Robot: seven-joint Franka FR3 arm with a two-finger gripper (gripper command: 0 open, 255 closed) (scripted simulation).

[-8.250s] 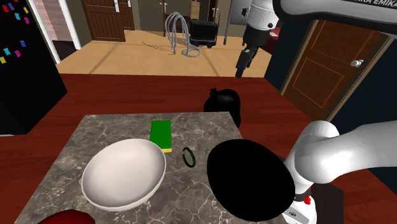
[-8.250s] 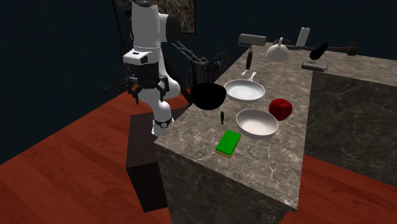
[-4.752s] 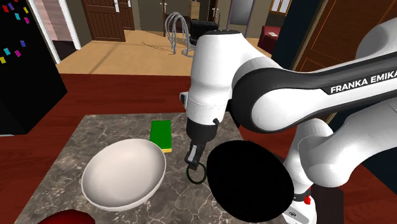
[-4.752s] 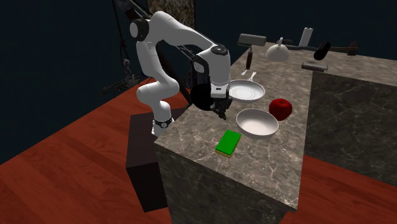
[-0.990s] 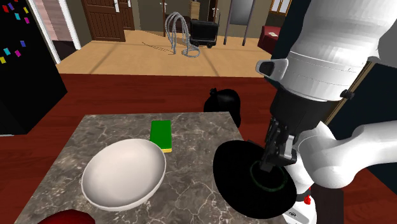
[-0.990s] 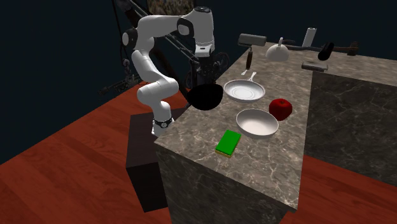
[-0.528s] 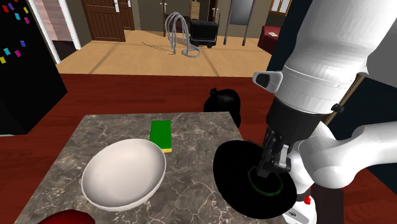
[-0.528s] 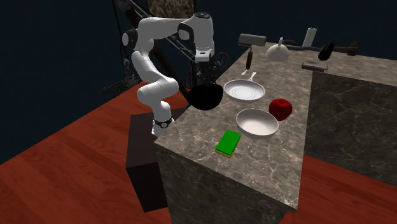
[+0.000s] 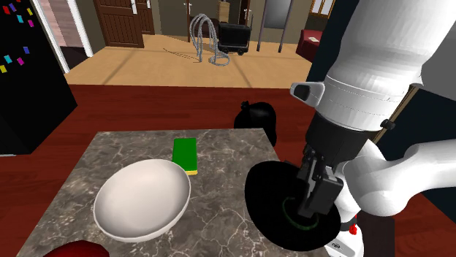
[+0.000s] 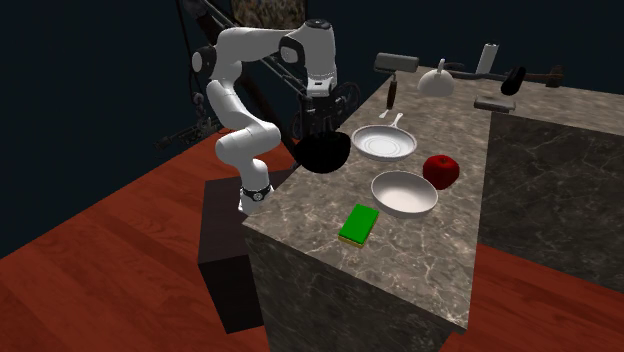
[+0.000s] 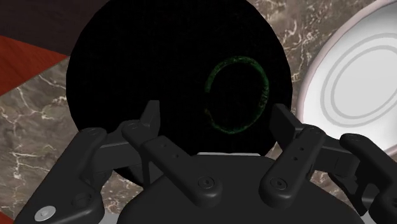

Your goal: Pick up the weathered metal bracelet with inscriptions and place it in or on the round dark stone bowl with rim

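At the same height as half a second ago, the arm (image 9: 369,80) hangs over the black bowl (image 9: 267,193) with the gripper (image 9: 310,212) down at it, the release looks done, the green bracelet (image 11: 263,89) lies on the bowl's floor, and the fingers (image 11: 289,130), spread wide and touching nothing, need only lift straight out

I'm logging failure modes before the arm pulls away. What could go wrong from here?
The open gripper hangs close over the bracelet lying in the black bowl; a skewed retreat could hook it out. The bowl sits at the edge of the counter, so a bump might tip it off.
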